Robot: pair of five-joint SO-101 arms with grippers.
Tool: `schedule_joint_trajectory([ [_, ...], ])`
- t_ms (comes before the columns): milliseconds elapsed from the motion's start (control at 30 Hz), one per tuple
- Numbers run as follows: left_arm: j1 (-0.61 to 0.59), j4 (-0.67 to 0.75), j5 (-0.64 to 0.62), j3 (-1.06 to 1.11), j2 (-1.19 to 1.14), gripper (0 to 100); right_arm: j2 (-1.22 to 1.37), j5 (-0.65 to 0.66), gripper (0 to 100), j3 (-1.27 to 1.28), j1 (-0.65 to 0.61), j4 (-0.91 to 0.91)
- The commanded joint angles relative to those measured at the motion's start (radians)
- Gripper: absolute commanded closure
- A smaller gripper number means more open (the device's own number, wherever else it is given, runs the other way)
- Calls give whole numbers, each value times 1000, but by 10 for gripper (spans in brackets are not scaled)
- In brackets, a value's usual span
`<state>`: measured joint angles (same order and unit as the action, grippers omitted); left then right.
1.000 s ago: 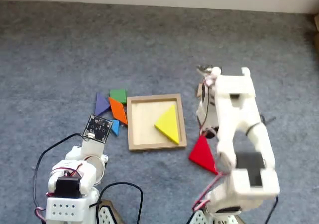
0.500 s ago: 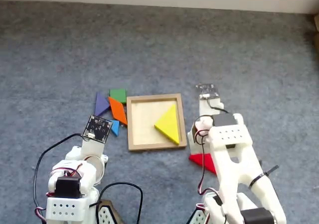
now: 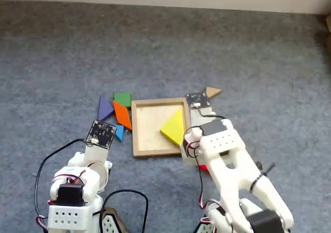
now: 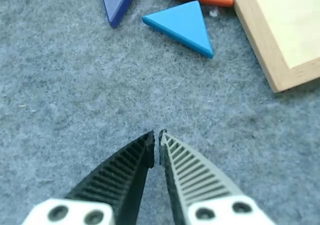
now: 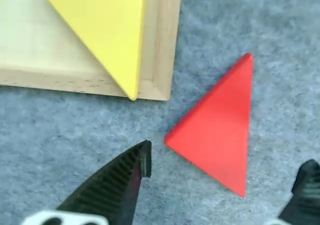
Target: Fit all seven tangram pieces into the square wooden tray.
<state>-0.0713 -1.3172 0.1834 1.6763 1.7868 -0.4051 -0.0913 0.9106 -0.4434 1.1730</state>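
High and wrist views of the puzzle at an early stage. The wooden tray [image 3: 137, 140] lies on the grey carpet [image 3: 258, 62] between the 2 arms. We count 1 of the 7 pieces inside it: the yellow triangle [image 3: 175, 128], set along the wall nearest the right arm. In the right wrist view, 1 corner of this piece overlaps the rim, so we judge that it may not be seated flat.

The other 6 pieces lie outside on the carpet. On the left arm's side, just beside the tray, are the green square [image 3: 122, 99], the purple triangle [image 3: 105, 108], the orange parallelogram [image 3: 122, 115] and the small blue triangle [image 4: 182, 26]. The tan triangle [image 3: 212, 92] lies near the tray's far corner on the right arm's side. The red triangle [image 5: 217, 137] lies near the tray's closest corner.

The right gripper [image 5: 226, 165] hangs over the red triangle with its fingers spread wide to either side and holds nothing. We judge this piece to be the next one taken up. The left gripper [image 4: 156, 137] hangs over bare carpet near the blue triangle, with its fingers nearly together and empty.
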Motion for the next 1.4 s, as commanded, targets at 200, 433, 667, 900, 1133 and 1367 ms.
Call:
schedule_joint_trajectory([
  [200,5,-5,-8,19,25,954,117,15,581,-10,4,-91],
  [433,5,-5,-8,19,25,954,127,43,635,-7,59,-171],
  [667,5,-5,-8,19,25,954,127,43,700,-2,68,-186],
  [900,5,-5,-8,19,25,954,120,41,699,22,67,-157],
  [1133,5,-5,-8,19,25,954,127,43,699,30,68,-157],
  [1367,5,-5,-8,19,25,954,127,43,700,54,68,-160],
])
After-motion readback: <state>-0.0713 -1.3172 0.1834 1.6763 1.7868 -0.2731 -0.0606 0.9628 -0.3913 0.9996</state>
